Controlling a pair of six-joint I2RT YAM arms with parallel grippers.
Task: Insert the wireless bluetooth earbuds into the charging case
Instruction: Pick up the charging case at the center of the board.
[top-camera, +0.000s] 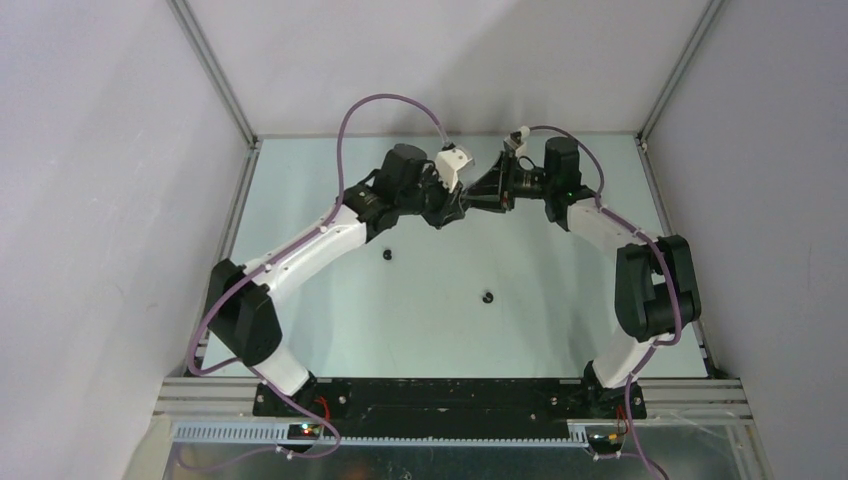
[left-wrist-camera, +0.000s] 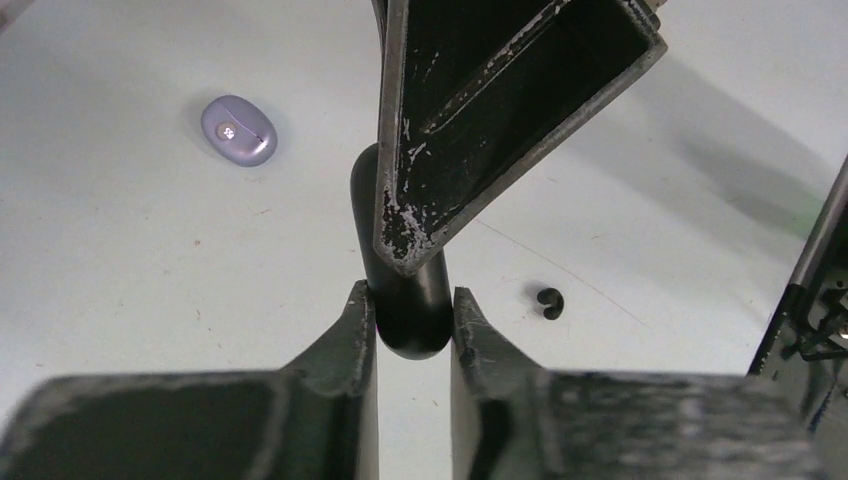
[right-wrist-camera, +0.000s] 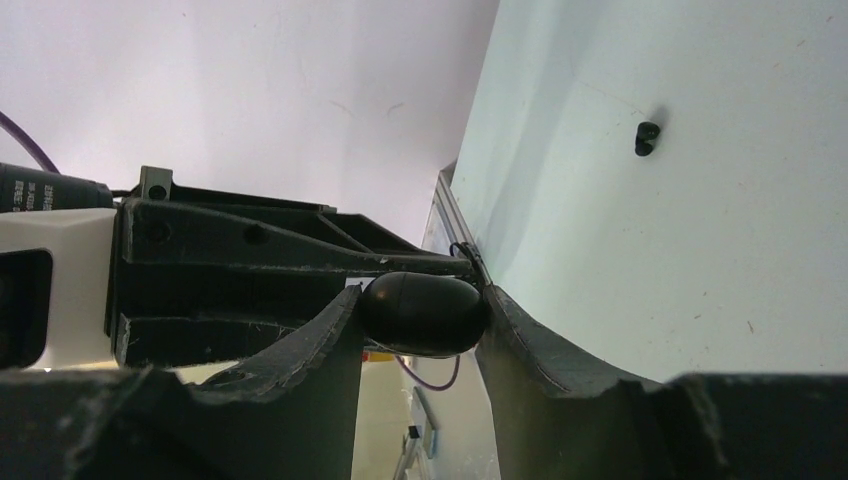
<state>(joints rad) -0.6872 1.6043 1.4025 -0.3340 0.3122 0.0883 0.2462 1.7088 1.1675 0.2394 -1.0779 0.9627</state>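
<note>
A black, rounded charging case (left-wrist-camera: 411, 322) hangs in the air over the back middle of the table. My left gripper (left-wrist-camera: 412, 300) is shut on its lower end. My right gripper (right-wrist-camera: 420, 300) is shut on the same case (right-wrist-camera: 425, 312) from the other side, and one of its fingers (left-wrist-camera: 480, 120) covers the upper part of the case in the left wrist view. In the top view the two grippers (top-camera: 450, 208) (top-camera: 487, 193) meet tip to tip. Two tiny black earbuds (top-camera: 387, 254) (top-camera: 488, 297) lie loose on the table, one also visible in each wrist view (left-wrist-camera: 549, 302) (right-wrist-camera: 647, 138).
A glossy purple oval piece (left-wrist-camera: 240, 130) lies on the table left of the case; I cannot tell whether it is a bud or a case. White walls and metal rails (top-camera: 238, 200) close the table in on three sides.
</note>
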